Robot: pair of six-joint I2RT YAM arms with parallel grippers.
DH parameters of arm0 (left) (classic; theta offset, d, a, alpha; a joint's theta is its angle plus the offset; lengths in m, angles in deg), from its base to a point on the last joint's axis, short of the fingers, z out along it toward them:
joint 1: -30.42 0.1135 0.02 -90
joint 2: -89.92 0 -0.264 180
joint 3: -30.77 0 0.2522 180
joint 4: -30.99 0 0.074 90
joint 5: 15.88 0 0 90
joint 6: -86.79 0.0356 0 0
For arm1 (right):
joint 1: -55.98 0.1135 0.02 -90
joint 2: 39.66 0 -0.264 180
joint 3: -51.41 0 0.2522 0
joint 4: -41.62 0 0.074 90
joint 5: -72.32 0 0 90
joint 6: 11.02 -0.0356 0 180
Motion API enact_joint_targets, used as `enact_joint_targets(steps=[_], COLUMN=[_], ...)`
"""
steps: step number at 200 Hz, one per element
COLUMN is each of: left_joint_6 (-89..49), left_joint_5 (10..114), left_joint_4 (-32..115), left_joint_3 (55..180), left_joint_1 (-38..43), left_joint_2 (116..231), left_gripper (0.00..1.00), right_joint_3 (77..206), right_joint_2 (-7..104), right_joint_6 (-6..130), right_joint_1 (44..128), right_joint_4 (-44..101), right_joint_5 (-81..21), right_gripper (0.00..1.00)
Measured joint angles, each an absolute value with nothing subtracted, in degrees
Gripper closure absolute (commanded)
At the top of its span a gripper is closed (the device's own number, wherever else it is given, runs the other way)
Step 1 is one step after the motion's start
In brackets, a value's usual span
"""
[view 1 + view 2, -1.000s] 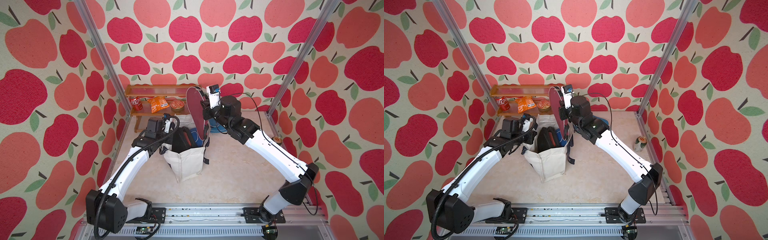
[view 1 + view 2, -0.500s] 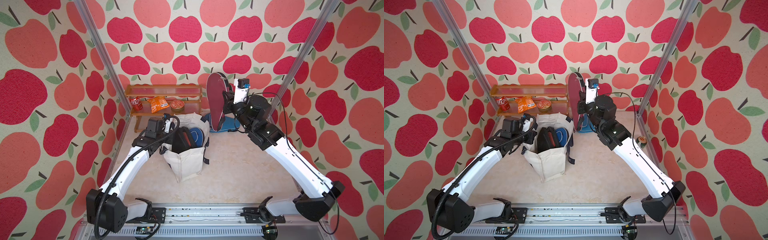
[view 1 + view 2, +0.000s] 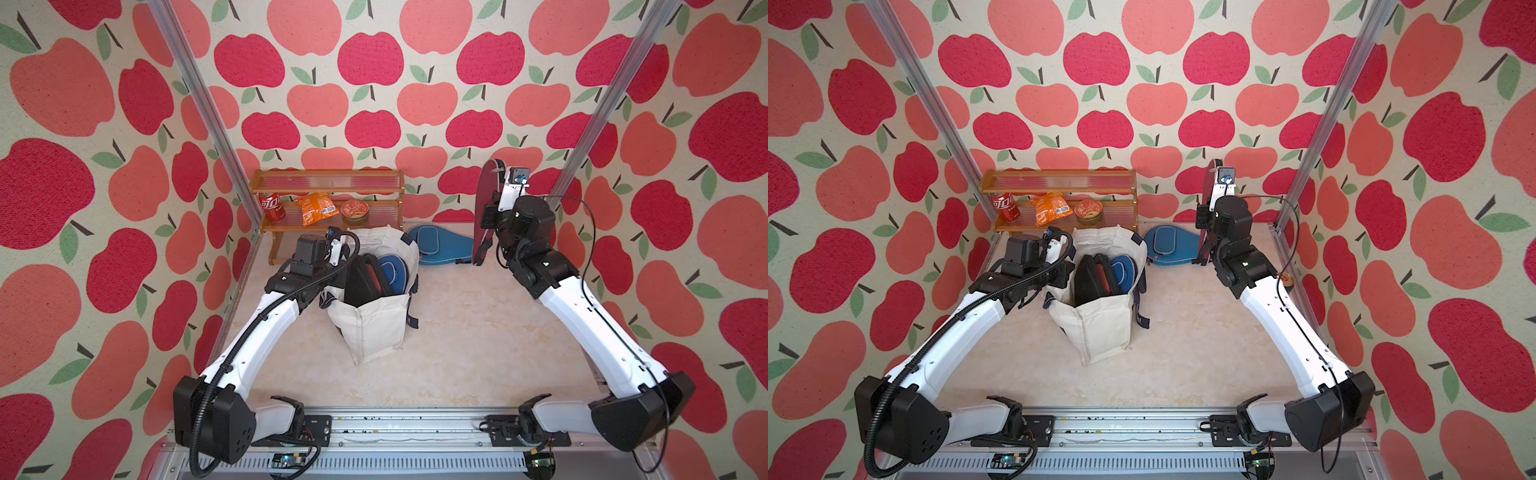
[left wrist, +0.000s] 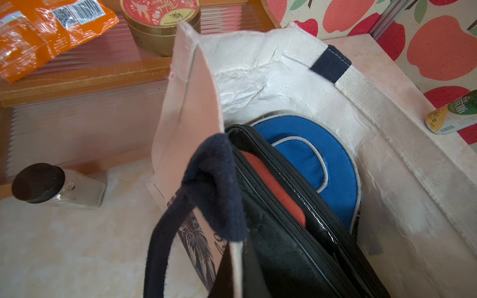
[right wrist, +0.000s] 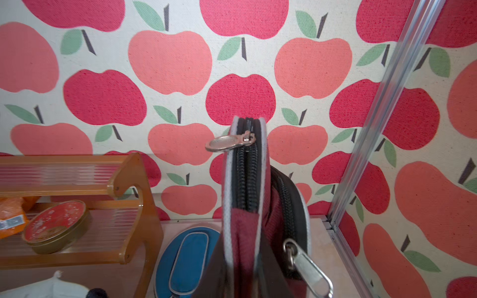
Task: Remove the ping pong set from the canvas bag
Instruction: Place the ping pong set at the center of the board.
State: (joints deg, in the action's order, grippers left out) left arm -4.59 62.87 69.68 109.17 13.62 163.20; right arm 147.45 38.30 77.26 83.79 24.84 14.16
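The cream canvas bag [image 3: 374,328] [image 3: 1100,328] stands open mid-table. My left gripper [image 3: 332,286] [image 4: 236,271] is shut on its left rim by the navy handle [image 4: 214,180], holding the mouth open. Inside the bag stand a black zip case [image 4: 296,245] and a blue paddle case [image 4: 322,160]. My right gripper [image 3: 486,216] [image 5: 242,273] is shut on a maroon ping pong paddle case [image 3: 484,195] [image 5: 245,180]. It holds the case upright in the air at the back right, clear of the bag. Another blue paddle case [image 3: 440,245] [image 5: 188,258] lies flat on the table beneath it.
A wooden shelf [image 3: 328,183] at the back left carries a cola can [image 3: 272,206], an orange snack bag [image 3: 316,208] and a round tin [image 3: 354,210]. A small jar [image 4: 51,185] lies by the shelf foot. A can stands at the right wall.
My right arm has swung right and back, carrying the maroon case from above the bag to the back right corner. The left arm and the bag have stayed put.
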Motion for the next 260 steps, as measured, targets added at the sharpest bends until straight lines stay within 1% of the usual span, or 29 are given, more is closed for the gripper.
enact_joint_targets(steps=[44, 86, 112, 141, 165, 216, 260], left_joint_6=[-4.59, -4.59, -4.59, -4.59, -4.59, -4.59, -4.62], left_joint_5=[62.74, 62.74, 62.74, 62.74, 62.74, 62.48, 61.63], left_joint_4=[69.37, 69.33, 69.31, 69.07, 68.85, 68.43, 68.22], left_joint_3=[109.17, 109.17, 109.17, 109.17, 109.17, 109.17, 109.17], left_joint_1=[13.62, 13.62, 13.62, 13.62, 13.62, 13.69, 13.73], left_joint_2=[163.48, 163.48, 163.52, 163.96, 164.09, 164.92, 165.58], left_gripper=[1.0, 1.0, 1.0, 1.0, 1.0, 1.0, 1.0], right_joint_3=[147.56, 152.08, 158.88, 170.55, 178.07, 188.17, 192.71], right_joint_2=[47.67, 61.95, 71.72, 82.95, 89.84, 98.8, 103.28], right_joint_6=[85.52, 94.94, 101.83, 108.76, 113.35, 114.7, 113.89], right_joint_1=[81.37, 81.08, 81.04, 80.89, 80.65, 78.33, 75.42], right_joint_4=[27.02, 27.83, 28.42, 28.22, 28.29, 21.84, 16.49], right_joint_5=[20.43, 26.64, 30.09, 33.54, 36.71, 41.22, 42.27], right_gripper=[0.96, 0.97, 0.97, 0.97, 0.97, 0.98, 0.98])
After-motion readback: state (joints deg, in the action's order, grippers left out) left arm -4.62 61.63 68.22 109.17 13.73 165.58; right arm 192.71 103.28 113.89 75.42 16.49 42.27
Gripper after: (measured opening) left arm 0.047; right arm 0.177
